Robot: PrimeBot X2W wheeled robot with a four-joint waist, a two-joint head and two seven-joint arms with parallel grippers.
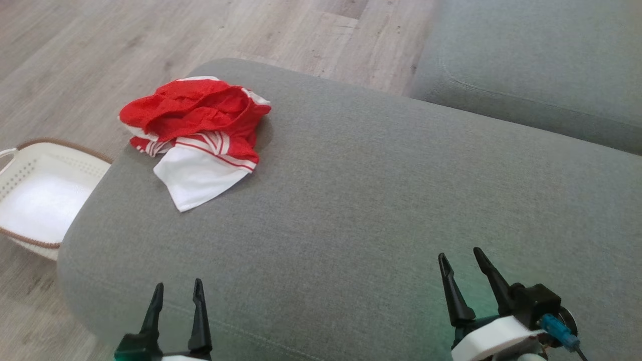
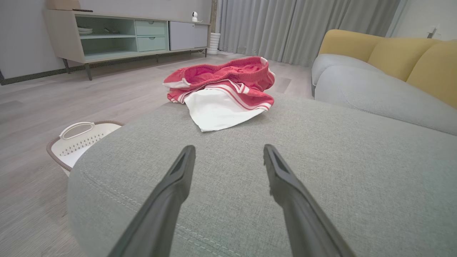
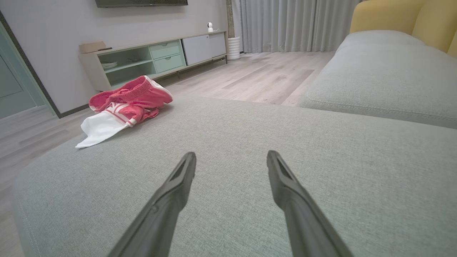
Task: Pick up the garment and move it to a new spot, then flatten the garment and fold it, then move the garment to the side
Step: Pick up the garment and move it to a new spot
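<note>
Before reaching, confirm left pincer (image 1: 178,284) and right pincer (image 1: 459,252) spread fully, holding nothing, parked low at near cushion (image 1: 351,210) edge, presumably to keep approach free. Locate crumpled garment (image 1: 193,128) well ahead of left pincer, far ahead-left of right pincer, awaiting pickup.

Head camera high, looking down on grey fabric cushion (image 1: 351,200). Wrist cameras low, skimming it; all share crumpled red-and-white garment (image 2: 221,89) beyond jaws.
</note>
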